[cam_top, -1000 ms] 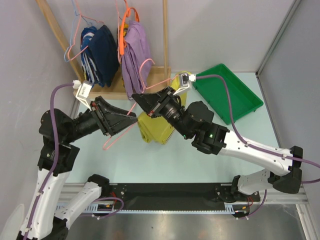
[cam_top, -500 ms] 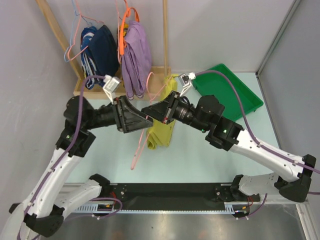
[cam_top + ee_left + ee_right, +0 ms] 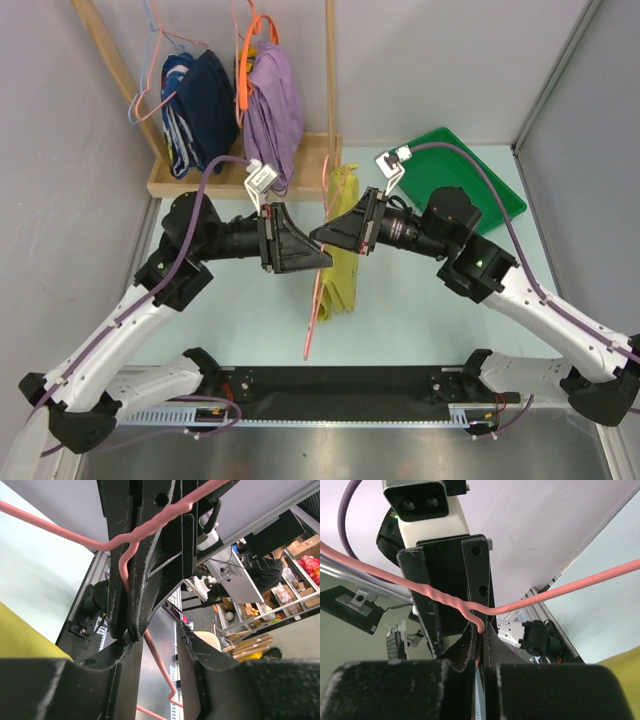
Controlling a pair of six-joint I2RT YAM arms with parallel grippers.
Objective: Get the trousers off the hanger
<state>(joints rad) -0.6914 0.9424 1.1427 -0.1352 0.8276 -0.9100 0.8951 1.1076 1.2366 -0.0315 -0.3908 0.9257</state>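
The right gripper pinches the pale-pink wire hanger at its twisted neck, its fingers pressed together on the wire. Tip to tip against it, the left gripper has its fingers slightly apart, with the wire running through the gap. The mustard-yellow trousers hang from the hanger above the table, beneath the right arm. Close behind, a lilac garment and navy garments crowd the wooden rack. A green tray lies to the right.
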